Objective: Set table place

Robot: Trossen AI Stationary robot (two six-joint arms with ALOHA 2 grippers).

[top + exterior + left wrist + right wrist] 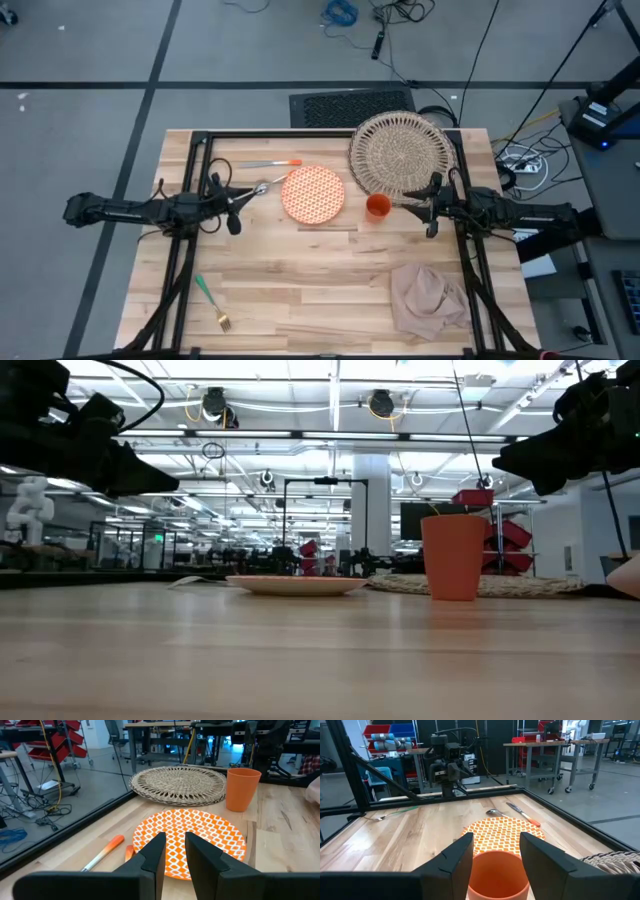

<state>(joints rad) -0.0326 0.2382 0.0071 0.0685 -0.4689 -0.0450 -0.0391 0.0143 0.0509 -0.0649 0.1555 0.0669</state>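
Two claws, mine: right gripper (496, 851) spread, straddling orange cup (378, 206) mid-table; left gripper (174, 851) slightly parted, empty, beside plate (313, 193). Placemat (400, 153) at far edge; napkin (427, 298) near right corner.

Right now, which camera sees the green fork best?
The high view: the green-handled fork lies whole on the table, near its front left corner. The right wrist view shows it only as a thin green line far off. The low and left wrist views don't show it.
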